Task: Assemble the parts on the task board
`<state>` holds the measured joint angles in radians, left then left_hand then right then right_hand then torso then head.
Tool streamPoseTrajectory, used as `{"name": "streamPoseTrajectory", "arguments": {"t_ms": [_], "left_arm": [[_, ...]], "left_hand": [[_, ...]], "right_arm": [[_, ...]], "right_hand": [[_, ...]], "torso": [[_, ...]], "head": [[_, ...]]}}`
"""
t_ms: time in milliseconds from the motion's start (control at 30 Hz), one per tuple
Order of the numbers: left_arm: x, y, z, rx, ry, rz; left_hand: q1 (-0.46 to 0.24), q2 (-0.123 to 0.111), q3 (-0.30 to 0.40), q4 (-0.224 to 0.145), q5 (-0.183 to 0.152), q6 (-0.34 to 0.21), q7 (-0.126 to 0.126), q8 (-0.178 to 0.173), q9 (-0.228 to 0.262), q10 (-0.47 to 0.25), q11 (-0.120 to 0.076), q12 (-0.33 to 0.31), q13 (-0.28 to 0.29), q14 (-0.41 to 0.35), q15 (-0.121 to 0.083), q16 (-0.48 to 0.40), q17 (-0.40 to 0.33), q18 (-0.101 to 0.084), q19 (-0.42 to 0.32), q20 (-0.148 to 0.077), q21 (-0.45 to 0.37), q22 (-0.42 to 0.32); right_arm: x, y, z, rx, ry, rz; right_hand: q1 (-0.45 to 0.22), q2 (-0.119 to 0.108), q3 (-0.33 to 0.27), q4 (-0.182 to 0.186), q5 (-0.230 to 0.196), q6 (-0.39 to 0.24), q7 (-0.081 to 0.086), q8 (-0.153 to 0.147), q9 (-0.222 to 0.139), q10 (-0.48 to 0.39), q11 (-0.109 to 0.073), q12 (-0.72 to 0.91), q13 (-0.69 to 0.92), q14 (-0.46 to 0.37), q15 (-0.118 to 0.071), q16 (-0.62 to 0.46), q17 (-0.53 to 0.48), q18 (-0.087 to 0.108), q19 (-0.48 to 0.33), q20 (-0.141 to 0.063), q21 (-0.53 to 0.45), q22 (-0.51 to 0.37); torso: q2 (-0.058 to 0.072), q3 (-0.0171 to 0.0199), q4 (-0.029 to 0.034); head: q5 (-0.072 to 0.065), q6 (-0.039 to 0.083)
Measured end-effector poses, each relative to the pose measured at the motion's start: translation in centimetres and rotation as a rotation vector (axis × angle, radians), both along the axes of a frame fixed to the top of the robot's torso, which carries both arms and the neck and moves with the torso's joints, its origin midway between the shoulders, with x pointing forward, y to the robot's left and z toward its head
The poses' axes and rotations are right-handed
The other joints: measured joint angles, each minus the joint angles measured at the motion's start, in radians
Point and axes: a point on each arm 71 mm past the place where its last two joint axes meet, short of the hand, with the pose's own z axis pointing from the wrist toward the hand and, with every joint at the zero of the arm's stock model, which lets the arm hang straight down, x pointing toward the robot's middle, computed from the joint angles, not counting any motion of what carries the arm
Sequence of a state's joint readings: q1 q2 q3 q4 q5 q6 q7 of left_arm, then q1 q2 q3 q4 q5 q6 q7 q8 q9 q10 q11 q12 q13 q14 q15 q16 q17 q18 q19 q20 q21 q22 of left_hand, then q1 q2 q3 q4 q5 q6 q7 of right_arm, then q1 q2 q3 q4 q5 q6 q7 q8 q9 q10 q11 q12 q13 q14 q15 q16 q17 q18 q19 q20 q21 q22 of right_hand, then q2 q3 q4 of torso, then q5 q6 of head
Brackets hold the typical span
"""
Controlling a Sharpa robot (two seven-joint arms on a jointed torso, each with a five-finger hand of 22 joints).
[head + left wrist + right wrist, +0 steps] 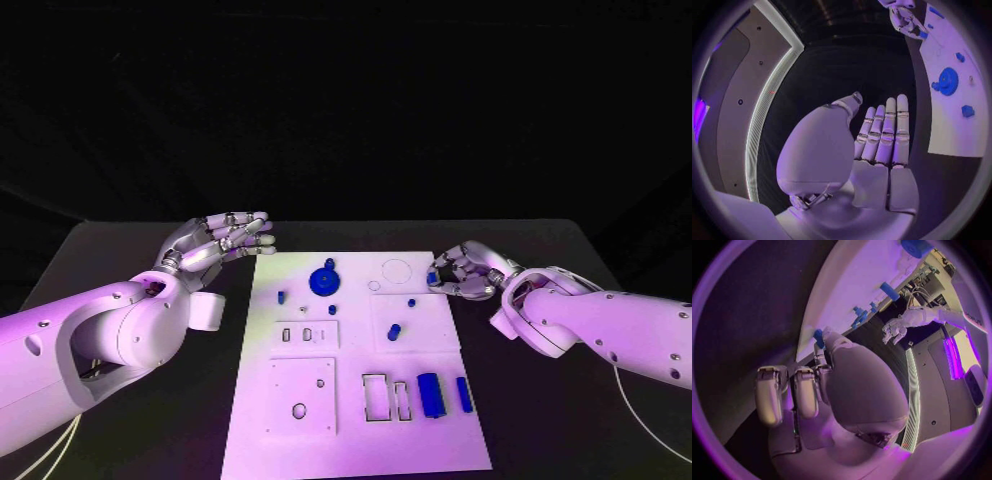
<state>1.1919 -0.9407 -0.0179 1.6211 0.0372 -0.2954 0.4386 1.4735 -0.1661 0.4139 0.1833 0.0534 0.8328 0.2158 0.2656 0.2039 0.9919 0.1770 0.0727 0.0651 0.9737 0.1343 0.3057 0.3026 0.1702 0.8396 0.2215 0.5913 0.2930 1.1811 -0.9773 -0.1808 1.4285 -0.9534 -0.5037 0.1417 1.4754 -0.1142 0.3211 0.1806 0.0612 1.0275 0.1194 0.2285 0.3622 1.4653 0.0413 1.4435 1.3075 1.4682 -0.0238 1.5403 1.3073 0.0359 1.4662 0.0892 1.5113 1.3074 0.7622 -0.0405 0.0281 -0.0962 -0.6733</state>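
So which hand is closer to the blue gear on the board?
Left. The left hand hovers off the board's left edge near the blue gear; the right hand is farther, at the right edge.

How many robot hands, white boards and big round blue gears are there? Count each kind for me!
Robot hands: 2 (left hand, right hand)
White task board: 1
Big round blue gear: 1
Total: 4
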Motion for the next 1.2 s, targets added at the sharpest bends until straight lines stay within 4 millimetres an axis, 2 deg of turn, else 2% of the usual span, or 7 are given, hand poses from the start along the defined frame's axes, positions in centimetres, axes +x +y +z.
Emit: {"name": "streamPoseTrajectory", "arguments": {"t_ms": [100,167,333,567,833,1067,1200], "left_arm": [[0.0,0.0,0.0,0.0,0.0,0.0],[0.0,0.1,0.0,0.001,0.001,0.001],[0.0,0.2,0.0,0.002,0.001,0.003],[0.2,0.3,-0.2,0.004,0.004,0.006],[0.5,0.4,-0.6,0.01,0.011,0.012],[0.6,0.3,-0.7,0.013,0.016,0.01],[0.7,0.2,-0.8,0.014,0.02,0.009]], "left_hand": [[0.0,0.0,0.0,0.0,0.0,0.0,0.0,0.0,0.0,0.0,0.0,0.0,0.0,0.0,0.0,0.0,0.0,0.0,0.0,0.0,0.0,0.0],[0.0,0.0,0.0,0.0,0.0,0.0,0.0,0.0,0.0,0.0,0.0,0.0,0.0,0.0,0.0,0.0,0.0,0.0,0.0,0.0,0.0,0.0],[0.0,0.0,0.0,0.0,0.0,-0.004,-0.004,0.0,0.0,0.0,0.0,0.0,0.0,0.0,0.0,0.0,0.001,0.0,0.0,0.0,0.0,0.0],[0.0,0.0,0.0,0.0,0.0,-0.004,-0.004,0.0,0.001,0.0,0.0,0.0,0.0,0.0,0.0,0.0,0.001,0.0,0.0,0.0,0.0,0.0],[0.0,0.0,0.0,0.0,0.0,-0.004,-0.004,0.0,0.001,0.0,0.0,0.0,0.0,-0.004,-0.004,0.0,0.001,0.0,0.0,0.0,0.0,0.0],[-0.002,0.002,-0.003,0.003,0.0,-0.004,-0.004,0.0,0.003,0.0,0.0,0.0,0.002,-0.004,-0.004,0.0,0.006,0.0,-0.02,0.005,0.0,-0.004],[-0.004,0.004,-0.003,0.003,0.0,-0.004,-0.004,0.0,0.003,0.0,0.0,0.0,0.002,-0.004,-0.004,0.0,0.007,0.0,-0.022,0.008,0.0,-0.005]], "right_arm": [[-0.1,0.0,0.2,0.004,-0.008,-0.006],[-0.2,0.1,0.6,0.006,-0.014,-0.011],[-0.5,1.5,2.2,0.018,-0.034,-0.003],[-1.9,6.4,3.6,0.014,-0.025,0.056],[-4.1,14.5,3.5,-0.008,-0.009,0.199],[-5.4,18.8,2.5,-0.047,-0.009,0.267],[-5.7,20.4,1.9,-0.069,-0.014,0.283]], "right_hand": [[0.0,0.0,0.017,-0.003,-0.002,0.0,0.0,0.0,0.0,0.0,0.0,0.0,0.0,0.0,0.0,0.0,0.0,0.0,0.0,0.0,0.001,0.0],[0.001,0.001,0.022,-0.008,-0.003,0.0,0.0,0.0,0.0,0.0,0.0,0.0,0.0,0.0,0.0,0.0,0.0,-0.014,0.0,0.0,0.009,0.0],[-0.002,0.004,0.034,-0.01,0.001,0.0,0.0,0.0,0.0,0.0,0.0,-0.004,0.0,0.0,0.0,0.0,0.0,-0.014,0.0,0.0,0.016,0.0],[-0.006,0.008,0.043,-0.013,0.001,-0.008,0.004,-0.001,0.0,0.0,0.0,-0.004,0.0,0.0,0.0,0.0,0.001,-0.014,0.0,0.0,0.016,0.001],[-0.007,0.009,0.051,-0.02,0.001,-0.013,0.005,-0.001,0.0,0.0,0.0,-0.004,0.0,0.0,0.0,0.0,0.001,-0.014,0.0,0.0,0.02,0.001],[-0.018,0.006,0.059,-0.018,0.001,-0.015,0.004,0.0,0.0,0.0,0.0,-0.004,0.0,0.0,0.0,0.0,0.001,-0.014,0.0,0.0,0.024,0.001],[-0.027,0.002,0.065,-0.023,0.001,-0.015,0.004,0.0,0.0,0.0,0.0,-0.004,0.0,0.0,0.0,0.0,0.001,-0.014,0.0,0.0,0.024,0.0]], "torso": [[0.0,0.0003,-0.0007],[0.0,0.001,-0.0016],[-0.002,-0.0003,-0.0029],[-0.005,-0.0004,-0.0046],[-0.01,0.0001,-0.004],[-0.014,-0.0006,-0.004],[-0.014,-0.0008,-0.0046]], "head": [[0.003,0.0],[0.005,-0.001],[0.007,-0.003],[0.018,-0.008],[0.035,-0.023],[0.057,-0.034],[0.065,-0.038]]}}
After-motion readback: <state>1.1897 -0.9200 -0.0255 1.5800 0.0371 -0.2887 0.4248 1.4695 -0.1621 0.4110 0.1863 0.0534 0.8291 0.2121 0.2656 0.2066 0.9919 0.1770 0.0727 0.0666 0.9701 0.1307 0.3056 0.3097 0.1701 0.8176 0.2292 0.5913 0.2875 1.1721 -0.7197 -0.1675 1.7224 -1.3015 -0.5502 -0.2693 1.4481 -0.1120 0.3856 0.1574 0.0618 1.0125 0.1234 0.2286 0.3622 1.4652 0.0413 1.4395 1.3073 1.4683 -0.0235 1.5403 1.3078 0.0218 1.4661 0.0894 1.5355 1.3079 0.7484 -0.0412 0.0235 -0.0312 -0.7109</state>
